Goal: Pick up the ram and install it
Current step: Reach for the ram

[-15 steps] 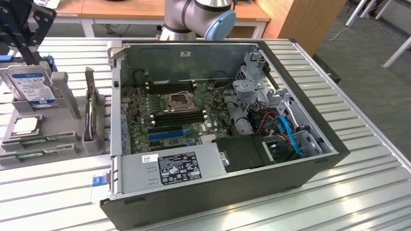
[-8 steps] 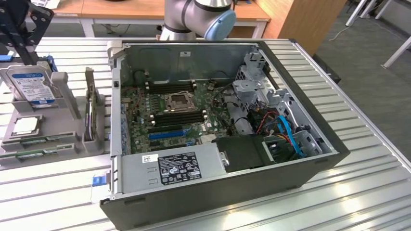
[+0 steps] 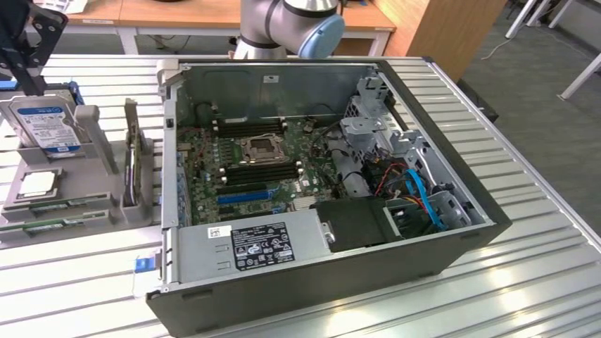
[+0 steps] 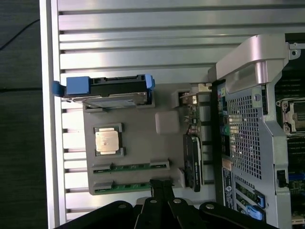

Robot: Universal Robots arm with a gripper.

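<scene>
Two ram sticks, thin green boards, lie side by side in the grey holder (image 4: 143, 114): one ram stick (image 4: 128, 167) farther in and the other ram stick (image 4: 125, 187) at the holder's edge. In the exterior view they lie at the holder's front, the ram (image 3: 55, 207) on that view's left. My gripper (image 4: 161, 187) hangs above the holder with its black fingers pressed together, shut on nothing, its tips over the end of the outer stick. It shows high at the exterior view's left, the gripper (image 3: 28, 79) above the hard drive. Black memory slots (image 3: 260, 172) flank the CPU socket (image 3: 258, 148) inside the open computer case (image 3: 329, 282).
The holder also carries a blue-labelled hard drive (image 3: 47, 123) standing upright, a CPU chip (image 3: 38, 183) and an upright expansion card (image 3: 136, 158). In the case are a power supply (image 3: 258, 243), a long blue slot (image 3: 246, 194), cables and a drive cage (image 3: 376, 134). Ribbed metal tabletop (image 3: 526, 232) surrounds everything.
</scene>
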